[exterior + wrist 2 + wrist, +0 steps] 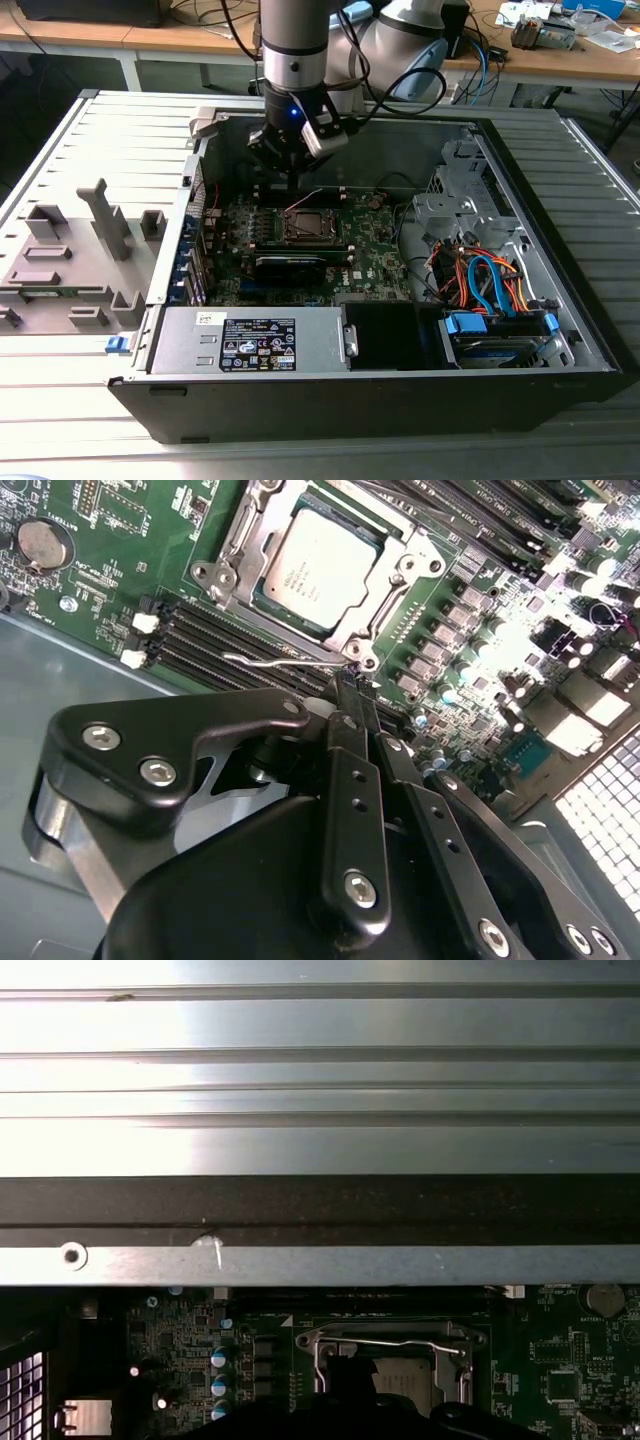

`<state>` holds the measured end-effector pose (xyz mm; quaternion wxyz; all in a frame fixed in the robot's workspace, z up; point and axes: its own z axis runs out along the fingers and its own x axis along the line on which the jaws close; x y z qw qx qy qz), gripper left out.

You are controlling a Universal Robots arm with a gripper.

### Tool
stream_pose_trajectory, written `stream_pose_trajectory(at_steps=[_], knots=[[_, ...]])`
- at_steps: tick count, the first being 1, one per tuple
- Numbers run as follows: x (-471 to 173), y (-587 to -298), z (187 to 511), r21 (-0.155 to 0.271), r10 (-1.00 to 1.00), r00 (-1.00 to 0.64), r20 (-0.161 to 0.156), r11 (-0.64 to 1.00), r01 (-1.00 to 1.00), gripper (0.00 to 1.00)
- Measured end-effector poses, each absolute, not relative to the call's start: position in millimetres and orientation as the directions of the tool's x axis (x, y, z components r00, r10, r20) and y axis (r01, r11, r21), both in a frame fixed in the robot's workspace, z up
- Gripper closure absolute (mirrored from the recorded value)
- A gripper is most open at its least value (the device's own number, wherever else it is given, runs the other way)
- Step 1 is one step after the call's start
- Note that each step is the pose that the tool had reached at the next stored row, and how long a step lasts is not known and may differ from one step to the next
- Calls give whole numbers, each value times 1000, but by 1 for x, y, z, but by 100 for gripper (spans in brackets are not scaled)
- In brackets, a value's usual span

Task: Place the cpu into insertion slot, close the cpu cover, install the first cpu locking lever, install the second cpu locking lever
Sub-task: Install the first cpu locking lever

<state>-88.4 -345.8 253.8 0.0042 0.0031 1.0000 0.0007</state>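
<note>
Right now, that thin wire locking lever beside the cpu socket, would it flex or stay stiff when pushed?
The locking lever is a thin bent wire, so it probably springs a little. Its smooth metal looks slippery for the claw, whose tips sit at its end. It appears anchored beside the cpu cover, so likely pivots.

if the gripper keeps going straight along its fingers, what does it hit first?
Probably the thin wire locking lever beside the socket: the gripper tips sit right at it, with the cover and chip just beyond. Depth is unclear.

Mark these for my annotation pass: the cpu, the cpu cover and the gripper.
cpu [318, 565]: second wrist view, middle of its silver top.
cpu cover [403, 580]: second wrist view, frame edge beside the chip.
gripper [352, 685]: second wrist view, fingertips by the wire lever.
</note>
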Motion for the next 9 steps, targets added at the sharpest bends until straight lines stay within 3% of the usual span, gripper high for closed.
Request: stream_pose_trajectory(at_steps=[9], knots=[[-86, -346, 253, 1, 6, -1000, -8, 1000, 6, 89]])
